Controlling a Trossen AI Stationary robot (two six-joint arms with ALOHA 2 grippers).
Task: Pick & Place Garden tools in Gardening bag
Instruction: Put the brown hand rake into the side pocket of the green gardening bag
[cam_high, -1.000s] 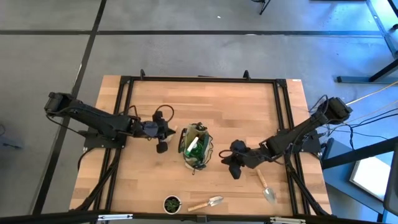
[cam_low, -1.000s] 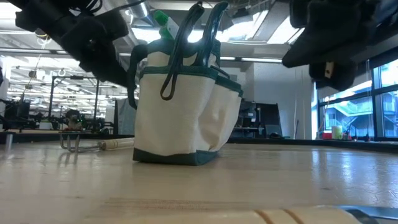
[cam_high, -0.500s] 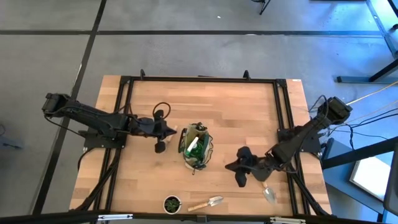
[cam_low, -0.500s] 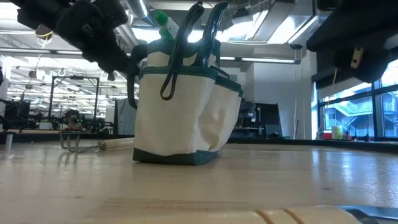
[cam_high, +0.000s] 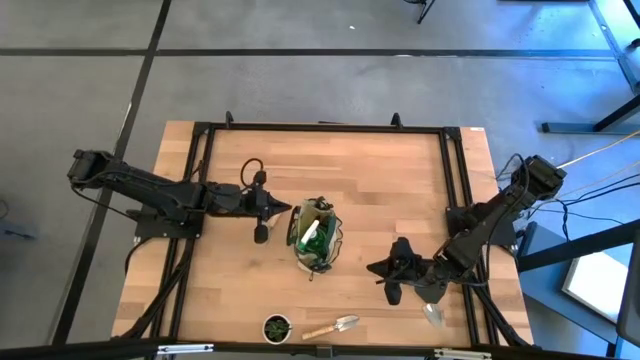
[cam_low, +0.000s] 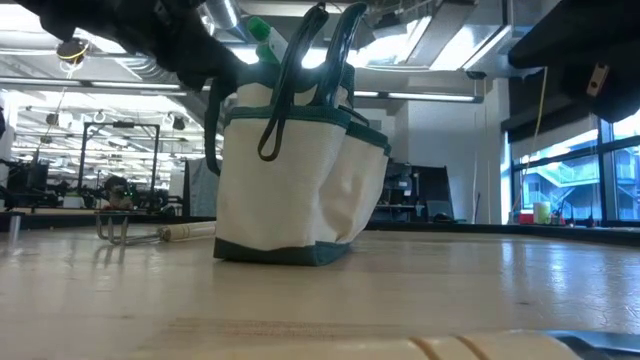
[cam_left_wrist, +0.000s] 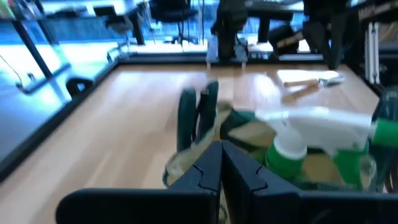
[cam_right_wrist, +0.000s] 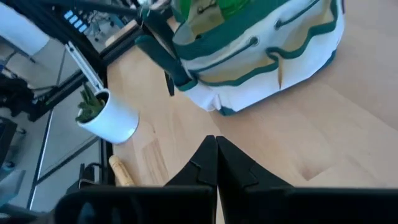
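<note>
Near front edge: you have a wooden-handled trowel (cam_high: 336, 326) lying flat beside the small potted plant (cam_high: 277, 327); a second trowel (cam_high: 432, 311) lies just by the right arm.
Right gripper (cam_high: 392, 283): fingers pressed together on nothing, hovering over bare wood between the bag and that second trowel.
Centre, gardening bag (cam_high: 315, 236): stands upright on the table (cam_high: 380, 180), mouth up, with the green spray bottle (cam_left_wrist: 311, 134) already inside, its white top showing.
Left gripper (cam_high: 285, 211): clenched and empty, tip just beside the bag's rim.
Left of bag: a fork-like tool (cam_low: 140, 232) lies on the wood, seen best from the low camera.
Handling, trowels: judge them stiff and light, with slick metal blades; you should grip the wooden handle across its width, near the middle.
Handling, bag: soft fabric with loose loop handles (cam_low: 310, 70); you may find it shifts or folds if nudged, so lower tools straight down through the mouth.
</note>
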